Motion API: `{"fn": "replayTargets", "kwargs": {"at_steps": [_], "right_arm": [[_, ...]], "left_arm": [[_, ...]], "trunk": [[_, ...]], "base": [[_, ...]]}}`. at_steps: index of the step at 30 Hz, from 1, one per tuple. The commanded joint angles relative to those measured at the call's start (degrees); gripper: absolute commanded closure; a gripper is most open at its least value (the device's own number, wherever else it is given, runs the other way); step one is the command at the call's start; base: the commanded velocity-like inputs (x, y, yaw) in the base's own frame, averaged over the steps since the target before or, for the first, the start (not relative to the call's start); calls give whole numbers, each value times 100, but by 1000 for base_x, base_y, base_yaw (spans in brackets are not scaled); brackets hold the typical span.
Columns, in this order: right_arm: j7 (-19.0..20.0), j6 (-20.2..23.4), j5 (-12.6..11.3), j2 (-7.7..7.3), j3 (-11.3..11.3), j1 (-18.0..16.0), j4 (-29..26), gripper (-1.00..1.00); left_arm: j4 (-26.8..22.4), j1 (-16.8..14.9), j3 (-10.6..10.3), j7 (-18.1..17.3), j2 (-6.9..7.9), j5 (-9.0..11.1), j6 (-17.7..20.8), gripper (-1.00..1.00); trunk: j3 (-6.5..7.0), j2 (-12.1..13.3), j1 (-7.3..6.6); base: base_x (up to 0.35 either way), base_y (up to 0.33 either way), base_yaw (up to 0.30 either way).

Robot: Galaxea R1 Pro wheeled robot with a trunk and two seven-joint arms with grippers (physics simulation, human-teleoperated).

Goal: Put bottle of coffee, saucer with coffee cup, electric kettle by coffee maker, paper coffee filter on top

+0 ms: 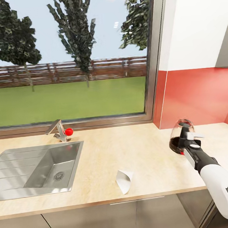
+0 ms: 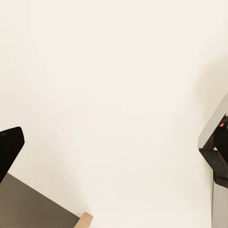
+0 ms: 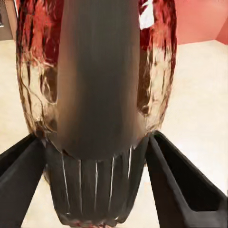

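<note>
The right gripper (image 1: 186,138) reaches forward over the kitchen countertop (image 1: 144,149) at the head view's right, and its two dark fingers (image 3: 183,190) stand on either side of the black handle of the electric kettle (image 1: 180,136), close against it, so the gripper is closed around that handle. In the right wrist view the handle runs straight away from the gripper between the fingers, with the dark see-through glass of the electric kettle (image 3: 156,85) bulging out on both sides of it and reflecting the red wall. The kettle stands on the tan worktop just ahead of the gripper, in front of the red backsplash (image 1: 201,93); whether its base fully rests on the surface cannot be told. Off to the left of this gripper and nearer the counter's front edge, the paper coffee filter (image 1: 124,180) lies on its side on the worktop, well apart from the kettle. Farther left still is the steel sink (image 1: 36,168) with its faucet (image 1: 58,130) and a small red knob, under the wide window (image 1: 68,56). The left wrist view shows a pale blank surface with dark edges at its sides, and the state of the left gripper cannot be told.
</note>
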Motion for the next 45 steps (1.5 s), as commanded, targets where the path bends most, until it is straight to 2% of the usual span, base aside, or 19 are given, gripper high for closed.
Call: {"fn": "replayTargets", "kwargs": {"at_steps": [1, 7, 22, 26, 31, 32, 37, 40, 44, 45], "right_arm": [[8, 31, -9, 6, -13, 1, 0, 100], [3, -22, 25, 33, -13, 1, -14, 100], [-9, -64, 27, 29, -13, 1, -45, 100], [-3, -61, 21, 63, -20, 1, -250, 100], [60, -54, -37, 120, -39, -2, -924, 100], [176, -30, -61, 150, -43, -2, -1110, 100], [597, 148, -30, 253, -17, 1, -1227, 100], [1320, 790, 8, 283, 2, 23, -1547, 100], [1828, 1306, 26, 255, -1, 52, -1844, 100], [2022, 1556, 23, 244, -1, 73, -2013, 100]], "left_arm": [[-2, -4, 1, -3, 0, 9, -15, -100], [-6, -5, 1, -3, 0, 5, -15, -100], [-6, -4, 1, -3, -4, 0, -22, -100], [-10, -5, 1, -3, -2, 0, -31, -100], [-14, -3, 7, -3, -2, -1, -34, -100], [-15, -6, 9, -3, 0, -6, -35, -100], [-21, -5, 18, -3, 0, -8, -33, -100], [-23, -5, 26, -3, 0, -8, -27, -100], [-23, -5, 27, -3, 0, -8, -25, -100], [-23, -2, 28, -3, 0, -8, -24, -100]], "trunk": [[-13, -9, 5], [-9, -9, 5], [112, -9, 5], [146, -9, 5], [188, -9, 5], [197, -9, 5], [239, -9, 5], [264, -9, 5], [298, -9, 5], [307, -9, 5]], "base": [[0, 0, 0], [0, 0, -11], [0, 0, -128], [0, 0, -113], [0, 0, -112], [0, 0, -132], [0, 0, -136], [0, 0, -138], [0, 0, -138], [0, 0, -139]]}}
